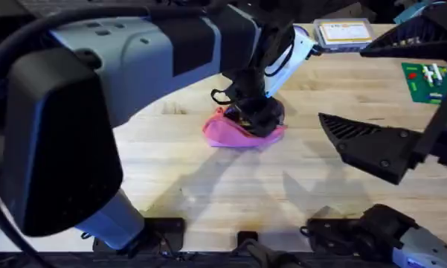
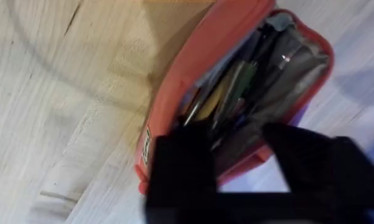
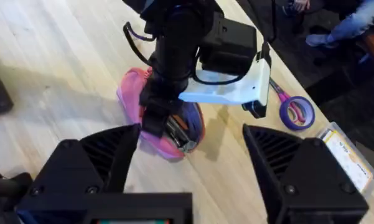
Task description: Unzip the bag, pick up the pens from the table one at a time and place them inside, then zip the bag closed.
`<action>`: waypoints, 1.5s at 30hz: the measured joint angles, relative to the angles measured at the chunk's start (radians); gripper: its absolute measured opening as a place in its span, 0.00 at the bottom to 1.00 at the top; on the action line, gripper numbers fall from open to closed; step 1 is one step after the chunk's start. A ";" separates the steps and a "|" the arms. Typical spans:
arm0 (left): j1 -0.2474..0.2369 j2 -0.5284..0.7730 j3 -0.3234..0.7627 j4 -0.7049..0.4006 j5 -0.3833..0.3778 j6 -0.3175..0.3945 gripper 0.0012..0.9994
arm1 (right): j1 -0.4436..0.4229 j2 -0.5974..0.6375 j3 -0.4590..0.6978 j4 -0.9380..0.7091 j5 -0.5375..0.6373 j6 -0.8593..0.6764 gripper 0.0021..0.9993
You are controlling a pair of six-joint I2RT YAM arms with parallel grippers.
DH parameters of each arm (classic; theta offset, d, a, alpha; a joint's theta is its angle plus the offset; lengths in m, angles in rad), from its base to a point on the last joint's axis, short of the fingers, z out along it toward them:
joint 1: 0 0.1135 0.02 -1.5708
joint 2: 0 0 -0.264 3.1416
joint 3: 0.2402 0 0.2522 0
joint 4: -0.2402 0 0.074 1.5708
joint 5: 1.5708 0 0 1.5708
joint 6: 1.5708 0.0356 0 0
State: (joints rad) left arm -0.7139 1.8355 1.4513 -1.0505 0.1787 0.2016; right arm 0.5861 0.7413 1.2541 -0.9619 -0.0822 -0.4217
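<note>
The left arm's black two-finger hand hangs released over the pink fabric pouch mid-bench, pens inside. The right hand waits released. Next, I'd pinch the zip pull squarely.

Clear plastic box: lies flat, its lid showing a white label with a yellow band; taken here as the landmark.
Purple-handled scissors: lie flat just beside the clear plastic box, their finger loops turned toward it.
Green board: lies flat, well apart from the clear plastic box, with small white parts on its face.
</note>
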 joint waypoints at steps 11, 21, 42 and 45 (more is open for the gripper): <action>0.000 0.000 0.000 -0.005 -0.003 -0.001 0.99 | 0.000 0.000 0.000 -0.009 0.000 0.000 1.00; 0.002 -0.068 0.007 -0.006 -0.003 0.000 1.00 | 0.000 0.000 0.000 -0.011 0.000 0.000 1.00; 0.417 -0.406 0.016 -0.019 0.149 0.230 0.99 | 0.000 0.000 0.000 -0.014 0.088 0.021 1.00; 0.468 -0.404 0.016 -0.023 0.151 0.244 0.99 | 0.000 0.000 0.000 -0.064 0.095 0.026 1.00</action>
State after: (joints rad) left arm -0.2459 1.4315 1.4673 -1.0734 0.3294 0.4459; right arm 0.5861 0.7410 1.2545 -1.0255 0.0126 -0.3958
